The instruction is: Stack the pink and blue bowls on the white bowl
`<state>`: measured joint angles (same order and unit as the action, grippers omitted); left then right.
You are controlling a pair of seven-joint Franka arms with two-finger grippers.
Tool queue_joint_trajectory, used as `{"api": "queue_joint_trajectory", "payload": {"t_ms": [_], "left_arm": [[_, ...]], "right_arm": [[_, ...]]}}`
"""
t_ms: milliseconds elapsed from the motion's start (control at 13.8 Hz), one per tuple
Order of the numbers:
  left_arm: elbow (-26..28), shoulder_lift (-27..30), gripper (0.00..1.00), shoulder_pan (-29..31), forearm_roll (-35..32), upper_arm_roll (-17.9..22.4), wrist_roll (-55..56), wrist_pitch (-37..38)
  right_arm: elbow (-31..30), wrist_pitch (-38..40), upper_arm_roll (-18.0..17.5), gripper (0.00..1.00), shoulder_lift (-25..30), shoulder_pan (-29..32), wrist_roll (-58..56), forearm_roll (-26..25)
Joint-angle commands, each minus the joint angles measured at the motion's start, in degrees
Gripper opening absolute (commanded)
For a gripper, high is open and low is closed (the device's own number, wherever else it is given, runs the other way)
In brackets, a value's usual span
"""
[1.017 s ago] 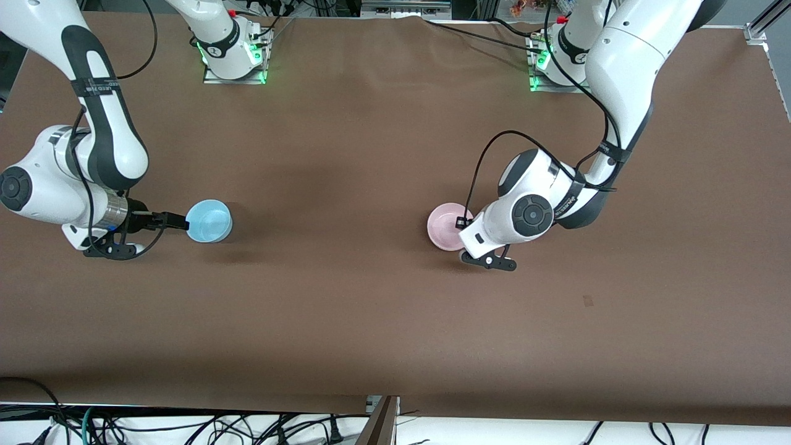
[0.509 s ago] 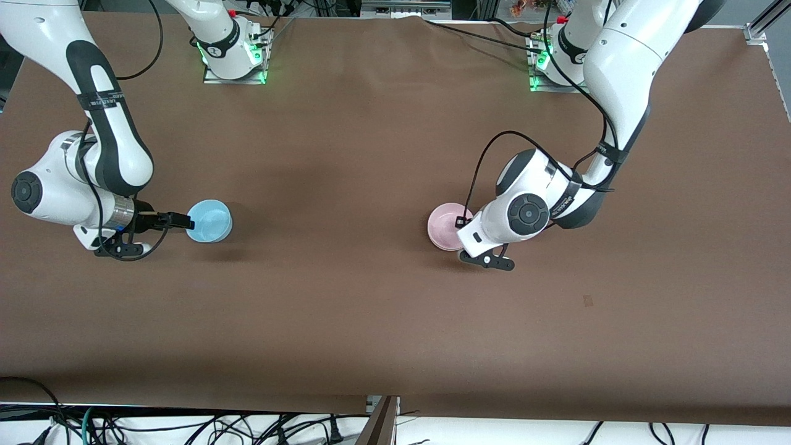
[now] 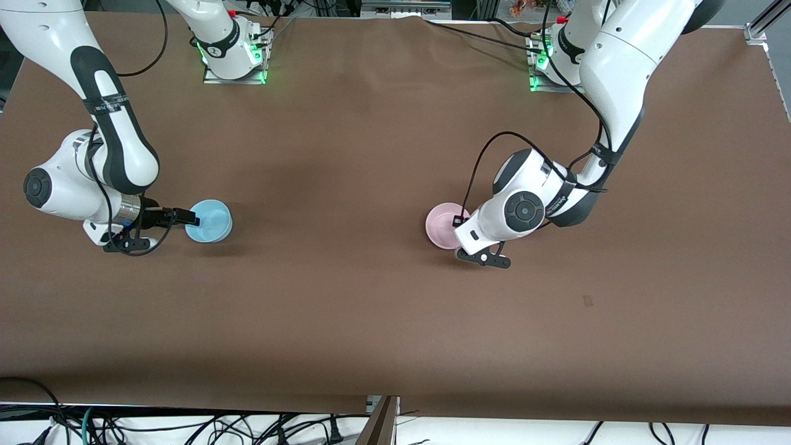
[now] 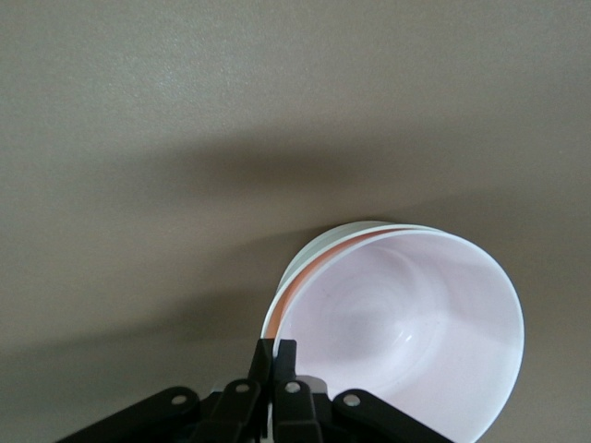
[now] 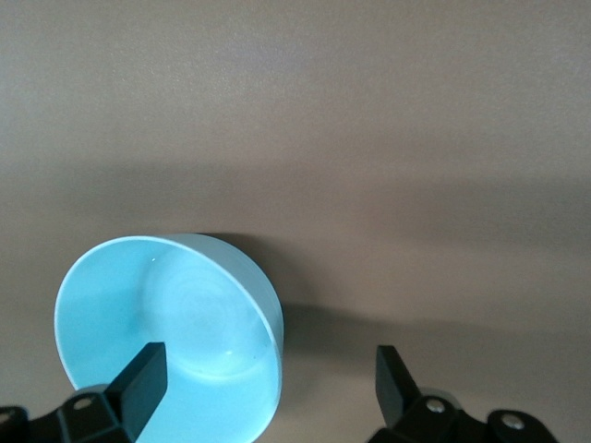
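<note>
Left jaws clamp pink bowl [image 4: 406,323] rim; right jaws straddle blue bowl [image 5: 166,323] rim.

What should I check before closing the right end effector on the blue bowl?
1. Right end effector open: ok.
2. Blue bowl wall between its fingers: ok, one finger is over the inside and the other is outside.
3. Blue bowl upright on the table: ok.
4. Left end effector shut on the pink bowl rim: ok.
5. Pink bowl inside the white bowl: ok, a whiter rim shows around it; whether it is fully seated, cannot tell.
6. Left grip free of the white bowl's rim: cannot tell.
</note>
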<state>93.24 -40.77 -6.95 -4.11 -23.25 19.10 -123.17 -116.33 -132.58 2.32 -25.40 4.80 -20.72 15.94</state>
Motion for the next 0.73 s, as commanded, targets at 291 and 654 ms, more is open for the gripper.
{"api": "queue_joint_trajectory", "payload": {"t_ms": [291,654], "left_arm": [[0.3,4.9,1.0,0.0,-0.7,-0.1,1.4,4.6],[-0.3,14.8,1.0,0.9,-0.4,-0.1,0.6,16.5]], "right_arm": [[-0.9,-2.7,-0.2,0.99,-0.7,0.5,-2.1,2.4],[-0.7,-2.7,-0.2,0.6,-0.6,0.5,-2.1,2.4]]}}
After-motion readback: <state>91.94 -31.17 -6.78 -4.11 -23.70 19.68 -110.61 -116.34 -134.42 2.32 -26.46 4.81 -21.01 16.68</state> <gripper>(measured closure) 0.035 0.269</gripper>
